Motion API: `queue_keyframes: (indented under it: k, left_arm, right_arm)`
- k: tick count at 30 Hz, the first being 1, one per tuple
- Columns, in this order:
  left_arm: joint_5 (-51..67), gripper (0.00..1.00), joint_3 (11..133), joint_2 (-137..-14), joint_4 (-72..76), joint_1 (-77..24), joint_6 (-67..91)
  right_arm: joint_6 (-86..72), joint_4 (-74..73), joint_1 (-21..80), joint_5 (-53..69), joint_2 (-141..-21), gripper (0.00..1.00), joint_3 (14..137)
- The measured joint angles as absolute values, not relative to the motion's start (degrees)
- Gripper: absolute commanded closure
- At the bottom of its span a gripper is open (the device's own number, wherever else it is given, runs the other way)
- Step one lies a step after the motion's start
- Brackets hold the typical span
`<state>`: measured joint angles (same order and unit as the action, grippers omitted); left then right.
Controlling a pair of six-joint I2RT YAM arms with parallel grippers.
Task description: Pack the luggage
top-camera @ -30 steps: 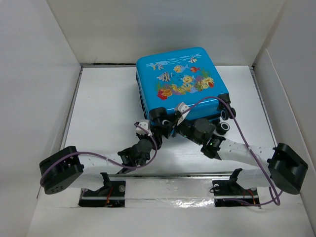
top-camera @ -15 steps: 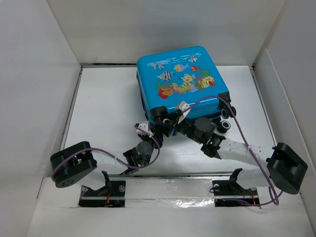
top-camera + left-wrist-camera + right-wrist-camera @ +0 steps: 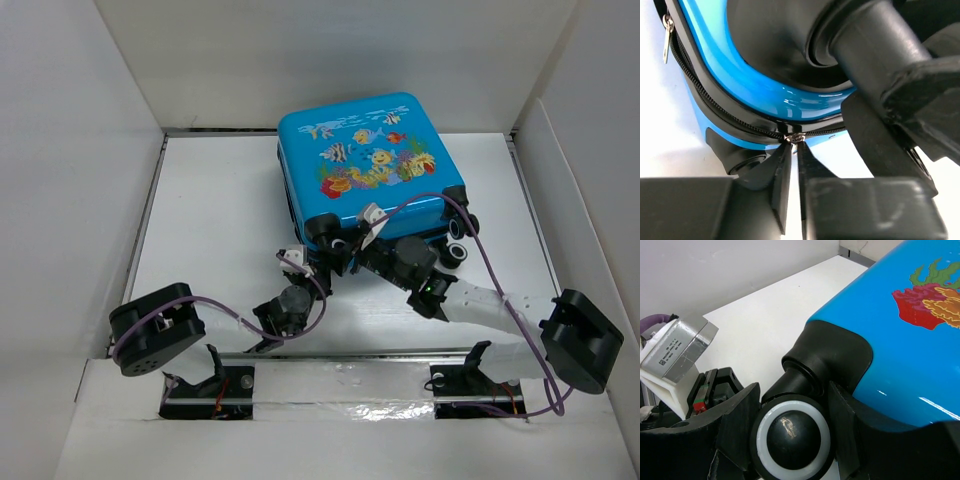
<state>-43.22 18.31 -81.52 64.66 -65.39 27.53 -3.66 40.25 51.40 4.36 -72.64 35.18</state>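
The luggage [image 3: 365,160] is a bright blue hard-shell suitcase with a fish print. It lies closed and flat at the back of the table, wheels toward me. My left gripper [image 3: 316,266] is at its near left corner. In the left wrist view the left gripper [image 3: 792,148] is pinched almost shut on the zipper pull, right under the metal slider [image 3: 794,137] on the black zipper line. My right gripper [image 3: 352,248] is shut on the near left black-and-white wheel [image 3: 792,437], one finger [image 3: 740,412] on each side, under the blue shell [image 3: 900,345].
White walls box in the table on the left, back and right. A second metal zipper pull [image 3: 667,39] hangs on the suitcase's side. Two more wheels [image 3: 457,254] stick out at the suitcase's near right corner. Purple cables loop over both arms.
My left arm's elbow has swung in to the right while its gripper stayed at the suitcase corner. The suitcase has shifted slightly. The right gripper still holds the wheel.
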Motion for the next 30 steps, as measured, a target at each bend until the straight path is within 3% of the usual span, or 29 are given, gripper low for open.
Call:
queue_keyframes:
  k: [9, 17, 24, 26, 30]
  left_arm:
    - [-44.47, 1.00, 18.76, -80.60, 62.67, -65.60, 25.80]
    - [-45.67, 1.00, 13.74, -68.29, 56.84, -60.60, 26.74]
    - [-38.33, 1.00, 12.62, -67.88, 57.28, -64.07, 26.11]
    - [-37.21, 0.93, 13.72, -72.03, 57.56, -67.16, 25.93]
    - [-35.66, 0.67, 15.33, -78.06, 58.35, -69.49, 25.89]
  right_arm:
    - [-3.66, 38.87, 51.37, 3.73, -71.05, 1.00, 34.65]
    - [-2.83, 34.48, 51.40, 3.53, -64.90, 1.00, 31.94]
    - [-2.33, 32.49, 51.44, 3.79, -62.54, 1.00, 30.92]
    - [-2.28, 32.56, 51.44, 4.38, -63.24, 1.00, 31.29]
    - [-2.39, 32.40, 51.44, 5.91, -65.80, 1.00, 33.32]
